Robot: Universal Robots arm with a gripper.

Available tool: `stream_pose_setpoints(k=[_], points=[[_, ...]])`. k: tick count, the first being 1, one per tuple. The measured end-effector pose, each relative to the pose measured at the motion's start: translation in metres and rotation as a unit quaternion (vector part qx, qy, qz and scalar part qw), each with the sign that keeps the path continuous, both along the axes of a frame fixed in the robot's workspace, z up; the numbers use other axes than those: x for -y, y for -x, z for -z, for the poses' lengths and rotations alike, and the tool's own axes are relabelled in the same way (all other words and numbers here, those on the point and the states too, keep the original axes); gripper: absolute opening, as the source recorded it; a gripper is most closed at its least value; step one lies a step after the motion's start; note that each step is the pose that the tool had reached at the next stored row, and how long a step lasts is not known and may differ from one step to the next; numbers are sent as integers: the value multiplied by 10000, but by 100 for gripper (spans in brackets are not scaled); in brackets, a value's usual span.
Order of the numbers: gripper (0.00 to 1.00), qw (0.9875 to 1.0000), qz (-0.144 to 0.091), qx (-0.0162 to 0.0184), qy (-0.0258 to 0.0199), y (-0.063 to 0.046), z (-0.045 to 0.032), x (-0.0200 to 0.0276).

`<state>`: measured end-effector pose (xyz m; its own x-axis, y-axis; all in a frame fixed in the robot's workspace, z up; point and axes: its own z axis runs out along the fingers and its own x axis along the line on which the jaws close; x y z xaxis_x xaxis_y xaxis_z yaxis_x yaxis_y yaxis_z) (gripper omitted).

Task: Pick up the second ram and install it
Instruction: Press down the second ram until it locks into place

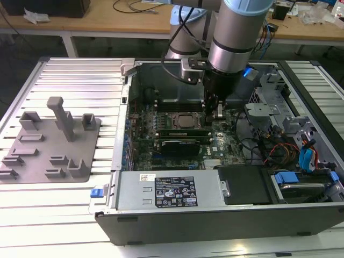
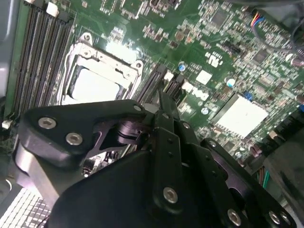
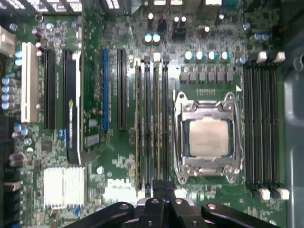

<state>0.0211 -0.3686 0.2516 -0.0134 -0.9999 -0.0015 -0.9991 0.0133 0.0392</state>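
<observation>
Second ram (image 3: 156, 123) — light, stiff, fragile — I would grip by its edges; gripper (image 3: 159, 187) above it, shut.

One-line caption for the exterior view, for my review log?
The gripper reaches down into the open computer case over the motherboard, beside the processor socket.

A lab: wooden benches (image 1: 134, 19) behind an opened computer case (image 1: 215, 215).

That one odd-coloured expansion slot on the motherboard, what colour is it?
Blue: the expansion slot shows best in the first wrist view; its neighbours are black or white.
</observation>
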Motion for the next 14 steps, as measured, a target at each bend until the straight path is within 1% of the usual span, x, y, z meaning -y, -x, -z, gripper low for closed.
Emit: stream_pose_setpoints(k=[1, 3, 5, 6, 8, 9, 11, 14], points=[[8, 10000, -1, 1, 0, 143, 1, 0], [8, 10000, 0, 2, 1, 231, 2, 0], [8, 10000, 0, 2, 0, 348, 3, 0], [8, 10000, -1, 2, 0, 380, 4, 0], [8, 10000, -1, 4, -1, 488, 7, -1], [8, 10000, -1, 5, 0, 512, 9, -1], [8, 10000, -16, 10, 0, 597, 37, -1], [8, 10000, -65, 10, 0, 651, 49, -1]])
